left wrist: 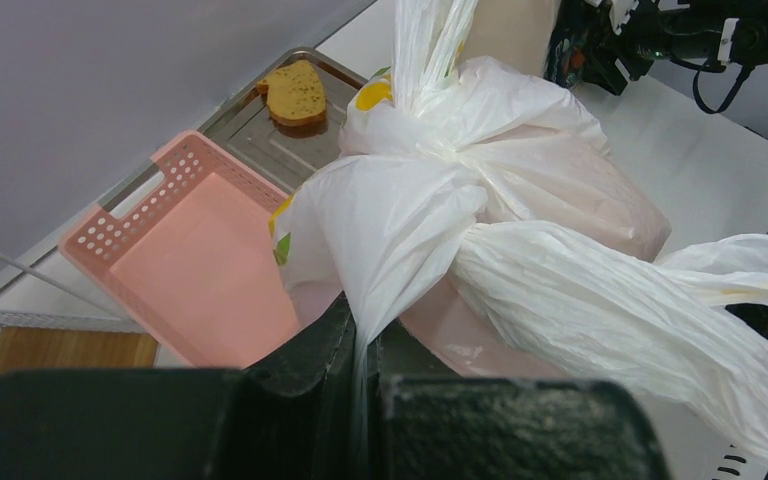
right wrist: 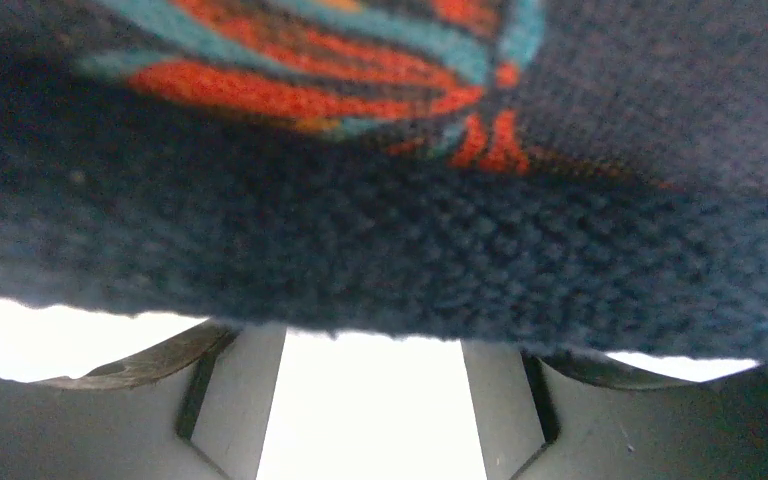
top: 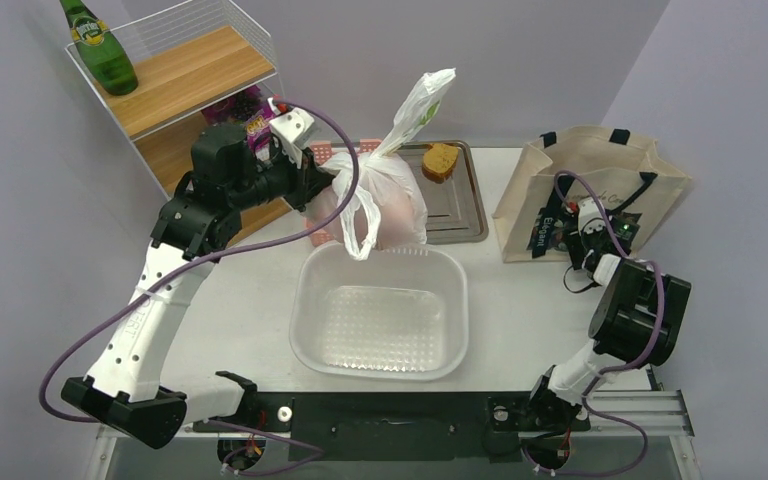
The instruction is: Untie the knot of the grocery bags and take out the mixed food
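The translucent white plastic bag (top: 390,200) hangs from my left gripper behind the clear tub, its knot (left wrist: 450,190) still tied and one handle tail sticking up. My left gripper (top: 318,190) is shut on a fold of the bag just below the knot, as the left wrist view (left wrist: 365,345) shows. A pinkish shape shows through the plastic; the food is otherwise hidden. The cream canvas tote (top: 600,170) stands at the right. My right gripper (top: 570,225) is against its front, jaws apart (right wrist: 372,400), with navy printed fabric (right wrist: 380,240) covering the fingertips.
A clear plastic tub (top: 380,315) sits at table centre. A pink basket (left wrist: 190,260) and a metal tray (top: 460,205) with a bread slice (top: 441,161) lie behind the bag. A wire shelf at back left holds a green bottle (top: 100,50) and purple packet (top: 245,115).
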{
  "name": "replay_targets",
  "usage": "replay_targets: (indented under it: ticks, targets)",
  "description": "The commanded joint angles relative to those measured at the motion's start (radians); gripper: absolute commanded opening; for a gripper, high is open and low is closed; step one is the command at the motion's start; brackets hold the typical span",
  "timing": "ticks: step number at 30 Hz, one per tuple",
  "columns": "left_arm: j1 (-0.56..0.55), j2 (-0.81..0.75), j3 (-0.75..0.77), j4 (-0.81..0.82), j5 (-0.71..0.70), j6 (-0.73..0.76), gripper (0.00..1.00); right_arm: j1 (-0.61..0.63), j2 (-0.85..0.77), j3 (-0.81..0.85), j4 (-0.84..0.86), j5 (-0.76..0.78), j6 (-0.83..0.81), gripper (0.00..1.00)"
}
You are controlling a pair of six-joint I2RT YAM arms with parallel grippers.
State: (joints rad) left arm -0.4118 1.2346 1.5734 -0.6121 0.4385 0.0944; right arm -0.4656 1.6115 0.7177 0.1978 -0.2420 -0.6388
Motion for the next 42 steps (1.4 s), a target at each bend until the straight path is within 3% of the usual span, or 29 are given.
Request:
replay_targets:
  ticks: [1,13,19,24,27,31,37,42]
  targets:
    - [0.03,0.012,0.002,0.032,0.035,0.007,0.0,0.041,0.097,0.176,0.046,0.038,0.004,0.59]
    - [0.077,0.097,0.069,-0.012,0.031,0.019,0.0,0.13,0.348,0.517,0.001,0.108,0.057,0.6]
    - [0.098,0.126,0.113,-0.027,0.036,0.012,0.0,0.145,0.384,0.619,-0.095,0.103,-0.03,0.64]
    - [0.126,0.106,0.103,-0.004,0.063,-0.018,0.0,0.103,0.207,0.525,-0.326,-0.07,-0.131,0.69]
    - [0.139,0.068,0.079,0.024,0.072,-0.039,0.0,0.092,0.06,0.443,-0.621,-0.204,-0.3,0.71]
    - [0.15,0.028,0.056,0.05,0.07,-0.059,0.0,0.135,-0.154,0.324,-0.888,-0.344,-0.505,0.71]
    - [0.178,0.0,0.084,0.063,0.015,-0.102,0.0,0.36,-0.364,0.162,-1.016,-0.356,-0.57,0.72]
    - [0.199,-0.008,0.124,0.064,0.0,-0.147,0.0,0.463,-0.514,0.035,-1.086,-0.36,-0.545,0.72]
